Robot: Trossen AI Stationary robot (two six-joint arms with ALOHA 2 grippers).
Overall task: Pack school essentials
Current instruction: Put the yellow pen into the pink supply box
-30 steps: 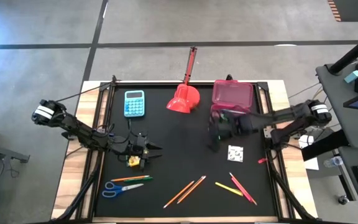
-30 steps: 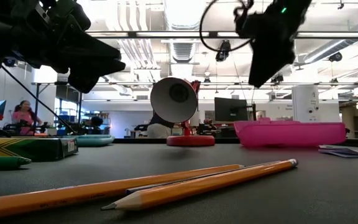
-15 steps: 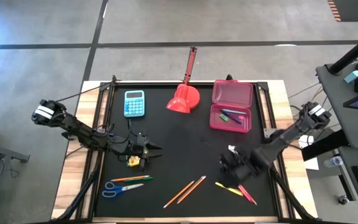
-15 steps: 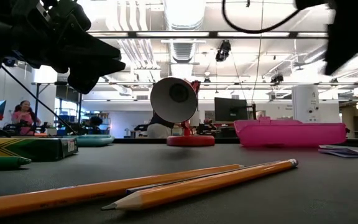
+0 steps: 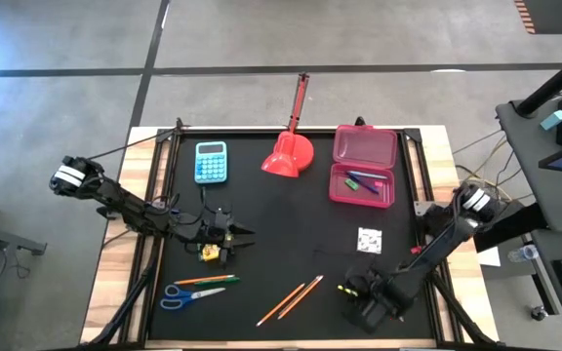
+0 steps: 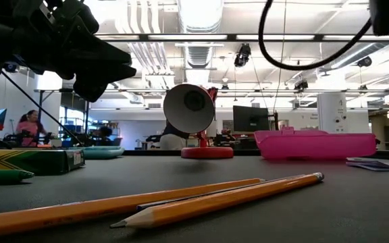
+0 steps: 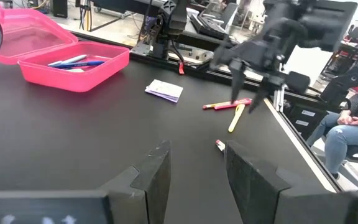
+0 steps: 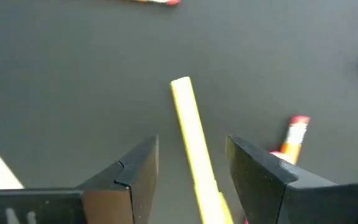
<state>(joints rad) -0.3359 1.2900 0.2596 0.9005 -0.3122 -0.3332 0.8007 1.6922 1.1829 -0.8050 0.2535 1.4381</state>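
Yellow pencil [image 8: 194, 146] lies lengthwise between the open fingers of the right pincer [image 8: 191, 171], away from the pink case [image 5: 363, 167]; left pincer [image 7: 194, 168] waits open.

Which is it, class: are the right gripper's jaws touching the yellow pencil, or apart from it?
Apart. The right wrist view shows the yellow pencil lying on the black mat between the open jaws of the right gripper, with mat visible on both sides of it.

Overhead view straight down, low view level across table, wrist views close, sharing yellow pencil [image 8: 193, 142].
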